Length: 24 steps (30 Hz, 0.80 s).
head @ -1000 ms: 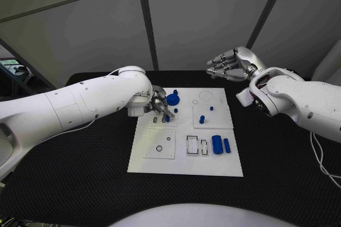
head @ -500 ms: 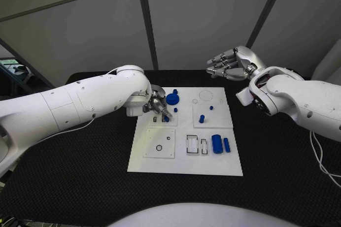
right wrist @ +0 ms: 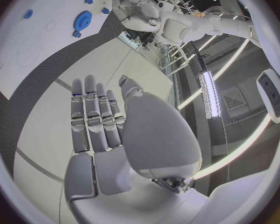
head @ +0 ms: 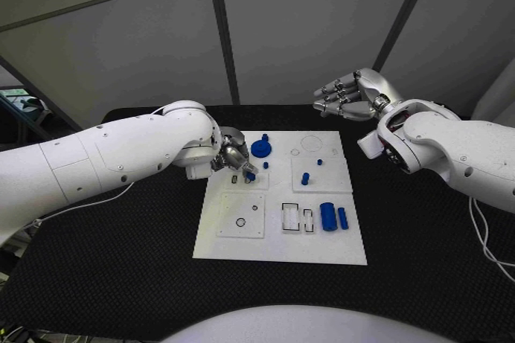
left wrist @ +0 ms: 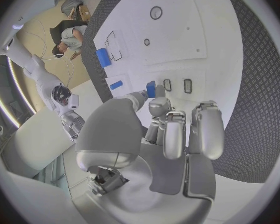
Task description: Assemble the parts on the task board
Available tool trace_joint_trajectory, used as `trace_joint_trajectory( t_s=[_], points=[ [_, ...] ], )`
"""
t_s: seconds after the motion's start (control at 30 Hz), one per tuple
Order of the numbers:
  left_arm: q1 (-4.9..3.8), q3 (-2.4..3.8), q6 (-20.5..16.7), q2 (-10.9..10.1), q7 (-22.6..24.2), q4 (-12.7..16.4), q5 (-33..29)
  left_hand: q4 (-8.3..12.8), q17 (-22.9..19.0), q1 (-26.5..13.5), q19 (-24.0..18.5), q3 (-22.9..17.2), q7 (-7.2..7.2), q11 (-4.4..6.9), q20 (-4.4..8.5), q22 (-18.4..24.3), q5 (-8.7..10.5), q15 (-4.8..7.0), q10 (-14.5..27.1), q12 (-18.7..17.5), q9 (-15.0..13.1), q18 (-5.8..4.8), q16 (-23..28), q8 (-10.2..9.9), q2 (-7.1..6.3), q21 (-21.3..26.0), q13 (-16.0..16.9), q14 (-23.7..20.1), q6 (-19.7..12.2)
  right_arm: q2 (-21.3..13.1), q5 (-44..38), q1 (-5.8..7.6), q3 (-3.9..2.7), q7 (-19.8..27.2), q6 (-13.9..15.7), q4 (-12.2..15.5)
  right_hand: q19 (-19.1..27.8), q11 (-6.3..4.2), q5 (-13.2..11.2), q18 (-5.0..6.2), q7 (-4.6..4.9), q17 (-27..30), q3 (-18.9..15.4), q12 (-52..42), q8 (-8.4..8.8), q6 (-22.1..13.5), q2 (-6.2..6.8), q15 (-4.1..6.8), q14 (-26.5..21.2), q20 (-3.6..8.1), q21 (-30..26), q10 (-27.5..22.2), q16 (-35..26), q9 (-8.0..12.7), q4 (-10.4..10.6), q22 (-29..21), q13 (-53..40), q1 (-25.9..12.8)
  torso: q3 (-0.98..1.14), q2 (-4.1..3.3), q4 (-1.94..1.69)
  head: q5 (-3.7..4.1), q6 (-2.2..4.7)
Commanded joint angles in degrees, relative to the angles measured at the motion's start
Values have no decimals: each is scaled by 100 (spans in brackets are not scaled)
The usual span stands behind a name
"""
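Left hand (head: 235, 159) pinches a small blue part (left wrist: 151, 89) over the task board (head: 281, 246), left of centre frame. Right hand (head: 345, 95), upper right, holds nothing, fingers loosely curled.

Even bright light, glare on the white task board (head: 281, 239), wrist views fisheye-bent at edges

You see two glossy white arms with rounded, bulbous shells. The left hand (head: 234, 158) and right hand (head: 345, 95) are silver metal, segmented, with smooth palm plates. A thin white cable (head: 84, 196) trails beneath the left arm.
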<state>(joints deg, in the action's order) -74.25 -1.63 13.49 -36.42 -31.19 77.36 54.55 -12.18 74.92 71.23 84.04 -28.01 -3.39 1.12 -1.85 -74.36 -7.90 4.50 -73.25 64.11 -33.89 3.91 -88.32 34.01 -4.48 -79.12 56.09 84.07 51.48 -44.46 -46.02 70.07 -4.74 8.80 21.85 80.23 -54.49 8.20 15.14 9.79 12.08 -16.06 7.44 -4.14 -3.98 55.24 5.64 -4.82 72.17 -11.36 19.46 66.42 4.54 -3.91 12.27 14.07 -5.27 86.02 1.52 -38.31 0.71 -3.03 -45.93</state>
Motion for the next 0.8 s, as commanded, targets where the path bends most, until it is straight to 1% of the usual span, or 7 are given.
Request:
trace_joint_trajectory(
  t_s=[0.03,0.1,0.23,0.33,0.53,0.7,0.8],
  points=[
    [1,2,-632,-93,103,137,-159,910,1355,-97,97,-974,26,6,31,-23,-21,12,-75,-7,-43,-74,-40,50,-18,-27,10,545,-18,3,16,12,-4,49,-37,-3,-45,3,18,67,21,8,-9,-2,6,-37,-2,-11,29,-8,-26,-17,-21,7,-22,-7,10,-69,5,1,-3,-12,-16],
    [8,1,-826,-158,118,214,-168,928,1364,-125,110,-1024,31,11,35,-58,-23,16,-99,16,-64,-80,-48,65,-37,-48,36,548,-12,-3,16,11,-4,53,-40,-6,-49,5,22,67,22,11,-14,-2,6,-39,-3,-13,32,-10,-35,-18,-27,7,-18,-13,15,-82,5,4,-5,-13,-10],
    [44,-1,-1187,-282,145,368,-165,959,1369,-173,123,-1119,40,20,44,-87,-27,25,-131,41,-99,-85,-53,89,-70,-66,63,550,-3,-22,16,11,-4,61,-42,-17,-49,5,22,67,22,11,-14,-2,6,-39,-3,-13,32,-10,-35,-18,-27,7,-18,-13,15,-82,-3,26,-26,-10,-43],
    [103,-2,-1399,-356,155,481,-8,969,1375,-183,127,-1143,43,23,46,-97,-28,27,-141,50,-108,-87,-58,95,-81,-72,74,552,-2,-32,16,11,-4,64,-42,-26,-49,5,22,67,22,11,-14,-3,6,-39,-3,-13,32,-10,-35,-18,-27,7,-18,-13,15,-82,1,42,-44,-8,-75],
    [219,-4,-1565,-395,148,587,392,988,1374,-203,132,-1186,48,28,51,-107,-31,32,-151,52,-126,-88,-58,106,-105,-78,75,552,2,-34,16,11,-4,57,-46,-38,-52,7,24,66,23,14,-19,-3,6,-41,-4,-15,34,-11,-43,-19,-32,7,-14,-19,21,-96,-2,52,-56,-9,-99],
    [332,-4,-1587,-375,126,599,747,999,1364,-213,128,-1212,50,30,53,-93,-34,34,-139,24,-135,-85,-49,112,-117,-67,39,549,4,-36,-31,10,-3,-25,-33,-39,-57,10,29,66,25,19,-31,-4,7,-45,-2,-18,37,-14,-58,-24,-41,7,-10,-29,31,-118,1,42,-39,-26,-84],
    [377,-4,-1596,-353,114,586,921,1002,1359,-217,129,-1224,51,31,54,-98,-36,36,-136,16,-139,-86,-46,114,-120,-70,30,548,5,-35,-42,10,-3,-45,-30,-36,-58,11,29,66,25,20,-33,-4,7,-46,-2,-18,38,-14,-60,-25,-43,7,-9,-31,32,-121,-1,36,-45,-17,-85]
  ],
)
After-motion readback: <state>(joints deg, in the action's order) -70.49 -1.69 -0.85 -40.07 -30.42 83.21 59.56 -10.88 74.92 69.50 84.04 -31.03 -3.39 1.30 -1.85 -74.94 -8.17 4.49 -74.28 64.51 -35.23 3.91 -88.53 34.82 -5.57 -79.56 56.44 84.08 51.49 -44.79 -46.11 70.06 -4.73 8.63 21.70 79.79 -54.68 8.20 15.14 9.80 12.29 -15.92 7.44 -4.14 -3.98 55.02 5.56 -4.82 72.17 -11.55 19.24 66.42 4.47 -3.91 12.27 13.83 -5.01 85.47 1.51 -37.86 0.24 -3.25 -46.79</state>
